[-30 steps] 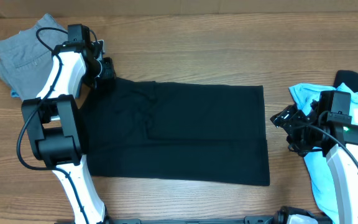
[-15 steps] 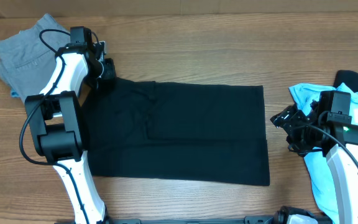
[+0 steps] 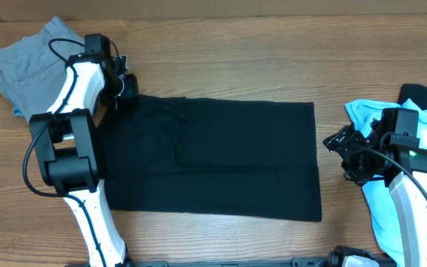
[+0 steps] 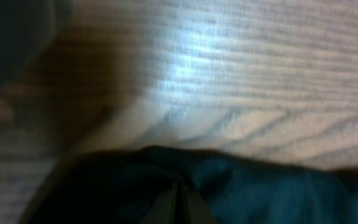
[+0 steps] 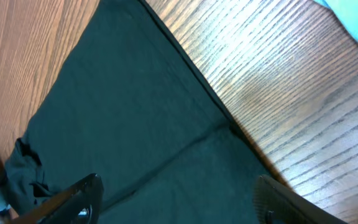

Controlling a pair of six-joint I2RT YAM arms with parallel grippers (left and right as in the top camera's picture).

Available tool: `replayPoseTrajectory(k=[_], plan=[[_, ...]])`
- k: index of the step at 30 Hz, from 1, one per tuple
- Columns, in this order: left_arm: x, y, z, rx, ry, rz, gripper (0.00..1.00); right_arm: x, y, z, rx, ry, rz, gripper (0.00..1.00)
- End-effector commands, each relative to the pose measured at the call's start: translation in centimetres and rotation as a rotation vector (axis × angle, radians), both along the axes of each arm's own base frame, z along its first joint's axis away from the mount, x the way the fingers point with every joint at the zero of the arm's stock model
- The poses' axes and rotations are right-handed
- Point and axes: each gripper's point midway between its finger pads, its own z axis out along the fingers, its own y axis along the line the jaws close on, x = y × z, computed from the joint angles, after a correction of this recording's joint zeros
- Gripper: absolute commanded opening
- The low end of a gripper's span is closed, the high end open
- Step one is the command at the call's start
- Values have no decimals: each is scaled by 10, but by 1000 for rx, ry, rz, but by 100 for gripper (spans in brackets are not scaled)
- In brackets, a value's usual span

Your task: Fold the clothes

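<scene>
Grip change on the left: the left end effector (image 3: pixel 127 87), jaws part open a sec ago, has now shut at the far-left corner of the black T-shirt (image 3: pixel 213 159). The arm itself has hardly shifted. The shirt lies flat as a folded rectangle mid worktop (image 3: pixel 236 59), same outline as before. The right end effector (image 3: pixel 343 152) is unchanged: jaws wide apart, holding nothing, just off the shirt's right edge and beside the light-blue tee (image 3: pixel 360 113). The grey trousers (image 3: pixel 24 67) sit close by the shirt at far left, untouched.

Meaning, prob.: the corner pinch is made, so the next fold can start w/ a lift. The right side has no grip yet, so a one-handed pull may skew the rectangle.

Views: overhead gives the overall layout but hides the left jaws under the wrist. The left wrist cam, blurry, shows dark cloth bunched at the closed tips, i.e. fabric caught. The right wrist cam shows both its fingers (image 5: pixel 73 199) spread over the shirt's edge and bare wood.
</scene>
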Motion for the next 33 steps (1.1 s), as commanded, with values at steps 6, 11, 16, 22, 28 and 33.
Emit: replayPoseTrajectory(k=[6,11,16,22,28,33], plan=[[16,7,48,29,-43,2,4,18,-5,17,-24,-95,0,82],[18,8,67,32,-48,3,4,29,-8,19,-36,-134,-1,82],[14,8,73,30,-31,3,4,42,-10,11,-45,-142,20,82],[5,7,71,26,8,3,4,65,-14,-16,-67,-134,81,82],[2,6,71,20,21,1,4,100,-17,-45,-56,-172,107,79],[2,5,71,16,21,0,4,139,-12,-63,-15,-275,136,71]])
